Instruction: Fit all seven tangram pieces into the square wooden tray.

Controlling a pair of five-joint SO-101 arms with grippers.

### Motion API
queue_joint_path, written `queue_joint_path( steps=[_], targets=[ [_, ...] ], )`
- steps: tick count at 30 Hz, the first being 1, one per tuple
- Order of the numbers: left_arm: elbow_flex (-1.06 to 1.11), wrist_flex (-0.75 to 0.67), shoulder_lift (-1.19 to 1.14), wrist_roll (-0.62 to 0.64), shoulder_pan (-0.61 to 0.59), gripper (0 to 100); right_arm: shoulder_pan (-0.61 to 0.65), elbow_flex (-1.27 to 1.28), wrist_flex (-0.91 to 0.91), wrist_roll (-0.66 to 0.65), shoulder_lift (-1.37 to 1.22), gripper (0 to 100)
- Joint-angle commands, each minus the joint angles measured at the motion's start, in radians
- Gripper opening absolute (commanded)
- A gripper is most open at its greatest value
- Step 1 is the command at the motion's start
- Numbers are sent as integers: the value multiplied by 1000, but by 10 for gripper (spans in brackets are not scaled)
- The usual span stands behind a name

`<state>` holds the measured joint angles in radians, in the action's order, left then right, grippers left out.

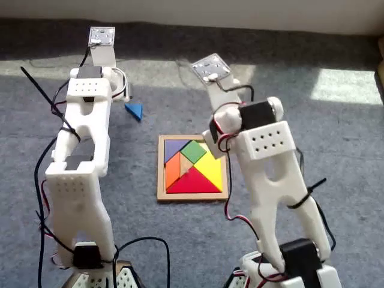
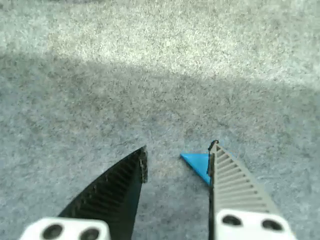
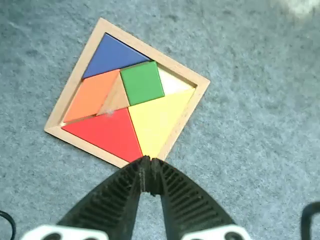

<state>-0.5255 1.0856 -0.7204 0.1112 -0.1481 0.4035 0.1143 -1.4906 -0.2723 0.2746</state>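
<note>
Left wrist view: left claw [image 2: 179,148] apart beside a flat bright-blue triangle [image 2: 197,162]. Right wrist view: right claw [image 3: 150,161] together.

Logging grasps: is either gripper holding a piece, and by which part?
Nothing is held. The left gripper is open, the blue triangle lying by one fingertip; the right gripper is shut on nothing.

- Left arm [image 1: 84,150]: white moulded shell with grids of small holes; black servo blocks at the joints; black cables along its side.
- Right arm [image 1: 270,168]: same white shell and black servos; red and black wires; black cable ties.
- Wrist cameras [image 1: 102,37]: square circuit boards with cables plugged in.
- Left gripper [image 2: 179,155]: one black ribbed finger, one pale grey.
- Right gripper [image 3: 150,162]: both fingers black and ribbed.
</note>
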Motion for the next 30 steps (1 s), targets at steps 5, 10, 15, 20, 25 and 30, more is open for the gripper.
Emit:
queue_joint_path(
  steps=[5,10,15,20,25,30],
  targets=[
    [-412,138,-246,17,35,211,-84,432,237,-12,354,9],
    [-657,356,-404,3,44,210,-84,588,288,-12,487,9],
    [-843,678,-492,-149,62,209,-84,665,288,-12,568,9],
    [-797,703,-493,-186,45,131,-88,700,285,-12,595,9],
    [-595,706,-383,-181,47,130,-163,731,291,-12,590,9],
    [-329,703,-124,-149,62,130,-188,765,292,-11,590,9]
  ],
)
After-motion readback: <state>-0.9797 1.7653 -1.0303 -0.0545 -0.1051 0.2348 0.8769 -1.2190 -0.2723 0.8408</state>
